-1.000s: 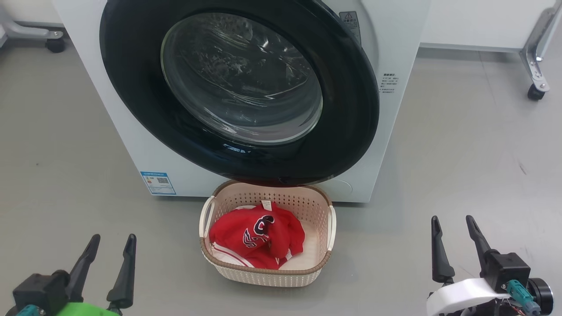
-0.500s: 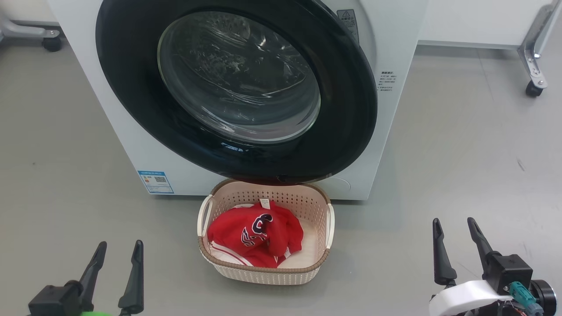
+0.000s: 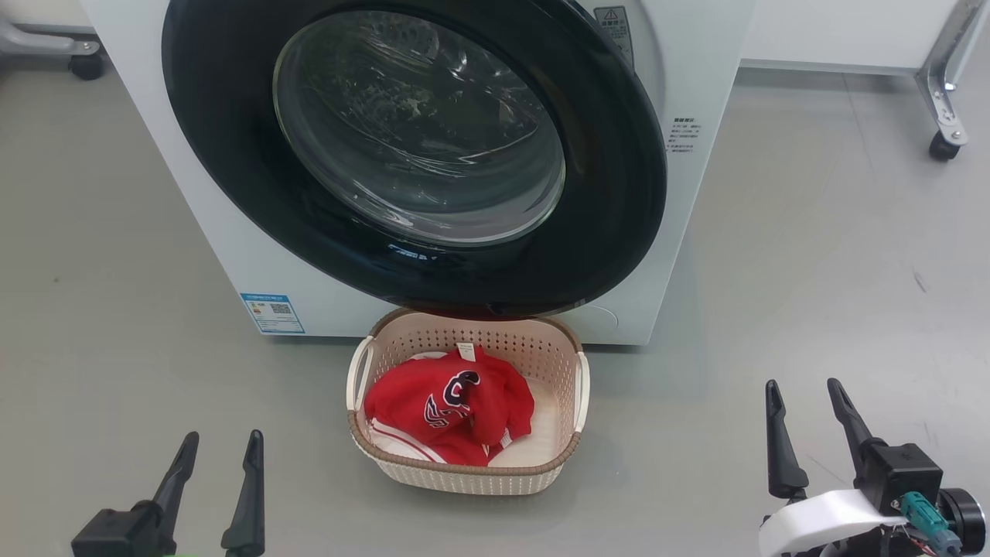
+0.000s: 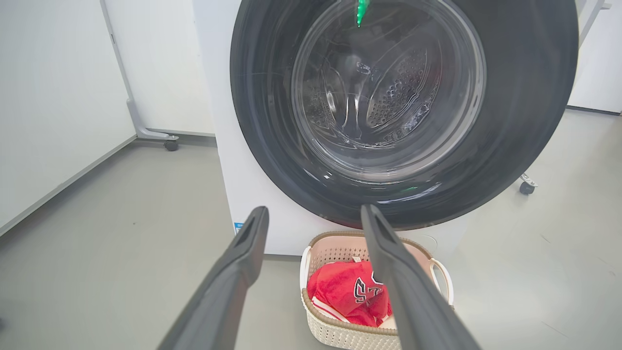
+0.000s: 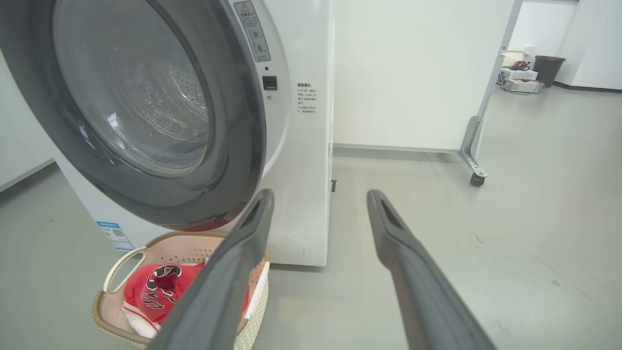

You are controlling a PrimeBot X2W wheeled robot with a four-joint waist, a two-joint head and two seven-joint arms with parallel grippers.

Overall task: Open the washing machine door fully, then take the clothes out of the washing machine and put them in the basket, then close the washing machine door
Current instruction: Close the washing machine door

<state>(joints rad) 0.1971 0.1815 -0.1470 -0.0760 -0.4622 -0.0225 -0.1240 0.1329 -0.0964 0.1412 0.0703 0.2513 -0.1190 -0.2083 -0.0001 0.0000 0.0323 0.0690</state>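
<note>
The glossy black washing machine door [image 3: 619, 193] lies over the front of the white washing machine [image 3: 704, 70]; I cannot tell whether it is latched. Through its glass the steel drum [image 4: 388, 92] looks bare. On the floor right under the door stands the cream basket [image 3: 464, 483], and the red clothes [image 3: 448, 406] lie bunched inside it. My left gripper [image 3: 222, 437] hangs open at the lower left, short of the basket. To the lower right my right gripper [image 3: 802, 384] is open too, holding nothing. The wrist views show the basket [image 4: 340, 333] and clothes [image 5: 150, 291] beyond open fingers.
Grey floor spreads to either side of the machine. A white panel on a metal castor leg [image 3: 943, 131] stands at the back right, another castor [image 3: 85, 66] at the back left. A blue label [image 3: 271, 312] marks the machine's low front.
My left gripper has sunk lower and a little to the right in the head view. The view itself has shifted slightly. Right gripper, basket and door keep their places.
</note>
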